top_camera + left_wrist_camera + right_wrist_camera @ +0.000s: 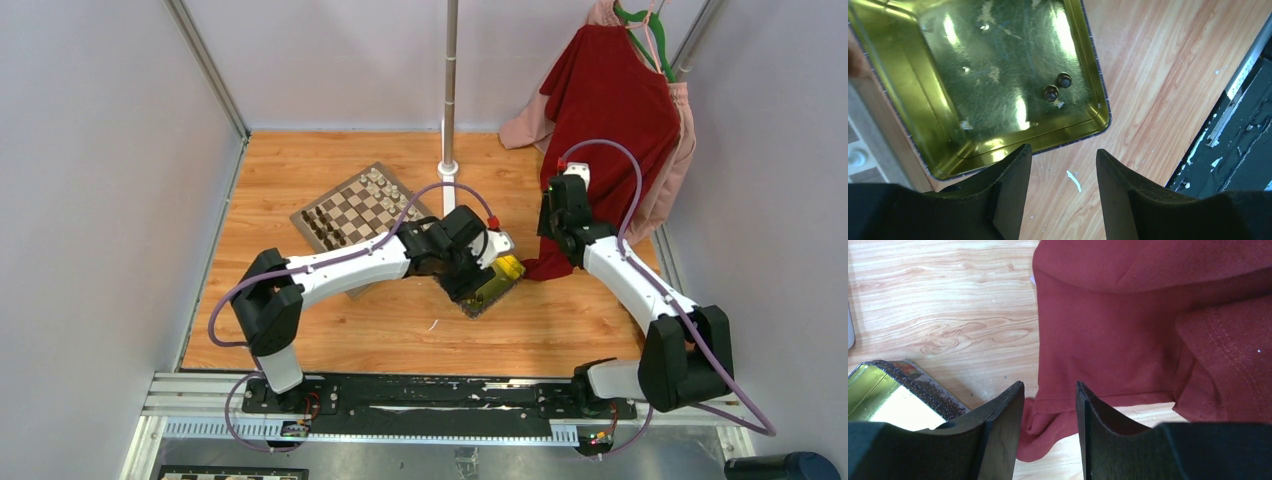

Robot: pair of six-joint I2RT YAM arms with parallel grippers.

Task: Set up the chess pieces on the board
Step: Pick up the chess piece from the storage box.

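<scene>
**Board.** The board (355,212) lies flat on the far left part of the bench (400,330), turned at an angle to the bench edges. Chess pieces (375,180) stand in rows along its far end, pale ones, and a dark row stands along its near-left end. The left arm reaches across above its near corner.

**Tray.** A shiny yellow metal tray (893,100) sits near the middle of the bench, just right of the board. Two dark pieces (1057,86) lie inside it, close together, toward one corner. The rest of its floor shows only glare and scuffs.

**Left tool.** The left tool (1063,152) hangs above the tray's edge. Its jaws stand apart with nothing between them, and bare wood shows through the gap.

**Right tool.** The right tool (1048,387) is right of the tray, over the hem of a red garment (1128,330) that drapes down onto the bench. Its jaws are parted and grip nothing. Whether the tips touch the cloth cannot be told.

**Other.** The garment hangs from a hanger at the far right, over a pink one (685,150). A metal pole (450,90) stands at the far middle.
</scene>
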